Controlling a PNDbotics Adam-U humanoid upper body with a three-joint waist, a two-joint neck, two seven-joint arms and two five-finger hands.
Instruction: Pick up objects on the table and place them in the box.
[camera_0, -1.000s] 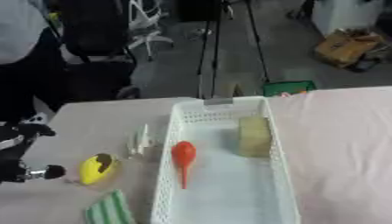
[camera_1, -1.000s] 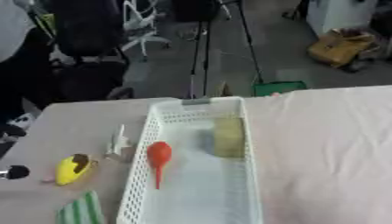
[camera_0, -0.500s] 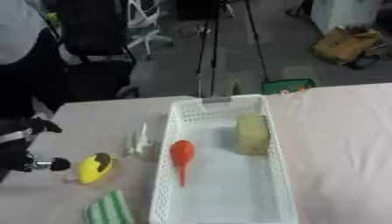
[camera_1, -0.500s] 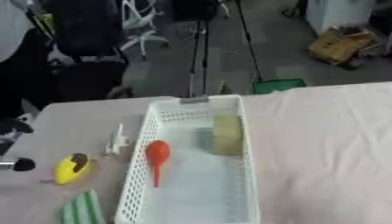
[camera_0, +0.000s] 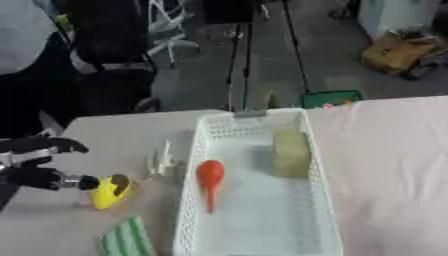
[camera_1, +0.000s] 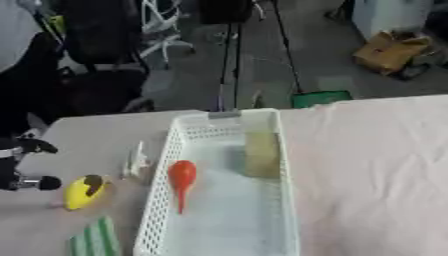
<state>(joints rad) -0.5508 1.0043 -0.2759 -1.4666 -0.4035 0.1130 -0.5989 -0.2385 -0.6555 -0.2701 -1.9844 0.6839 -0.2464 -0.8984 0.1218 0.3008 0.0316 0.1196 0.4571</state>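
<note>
A white slatted box (camera_0: 325, 210) lies in the middle of the table. Inside it are a red bulb-shaped object with a thin stem (camera_0: 209, 176) and a pale yellow-green block (camera_0: 290, 152). Left of the box, on the table, are a small white object (camera_0: 162, 159), a yellow object with a dark patch (camera_0: 109, 191), and a green-and-white striped item (camera_0: 125, 240) at the bottom edge. My left hand (camera_0: 39, 170) is at the left edge, fingers and thumb spread, just left of the yellow object and holding nothing. The right hand shows in neither view.
The pale pink table (camera_0: 394, 165) extends to the right of the box. Beyond the far edge are a black chair (camera_0: 105, 75), a tripod (camera_0: 245, 50), a green bin (camera_0: 331, 98) and a cardboard box (camera_0: 398, 52) on the floor.
My left hand has shifted a little toward the yellow object. The whole picture is framed almost as before. The objects on the table stay where they were.
</note>
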